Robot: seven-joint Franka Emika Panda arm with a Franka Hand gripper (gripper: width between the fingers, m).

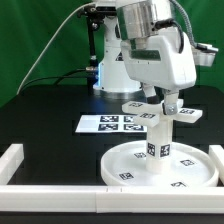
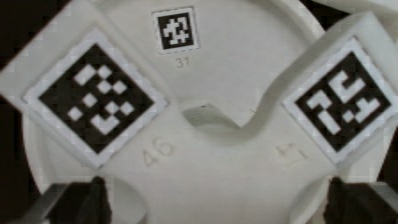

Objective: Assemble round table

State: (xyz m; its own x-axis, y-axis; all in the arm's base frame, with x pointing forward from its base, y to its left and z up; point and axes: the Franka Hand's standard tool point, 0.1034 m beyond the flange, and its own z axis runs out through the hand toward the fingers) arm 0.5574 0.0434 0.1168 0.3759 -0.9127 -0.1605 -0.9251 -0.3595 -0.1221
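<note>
Jaws (image 1: 167, 106) parted, holding nothing, poised straight above the upright leg (image 1: 159, 135) with fingers hanging to either side of the cross-shaped foot (image 1: 160, 112). Foot seated on top of the leg, directly beneath the jaws; whether the fingers brush its arms, impossible to tell. Leg standing at the middle of the round disc (image 1: 130, 165), well below the jaws, disc flat on the black bench (image 1: 50, 105) with tags showing around its face. Beyond the jaws, toward the exterior view's left, marker board (image 1: 105, 123) lying flat on the bench. White border rail (image 1: 20, 160) along the near edge and corner.

From the wrist: foot (image 2: 214, 120) filling the picture, two large diamond-set tags on its arms, a smaller tag further off, notch at the centre. Dark fingertips (image 2: 103, 202) at the edge, set apart, white plastic showing between them.
</note>
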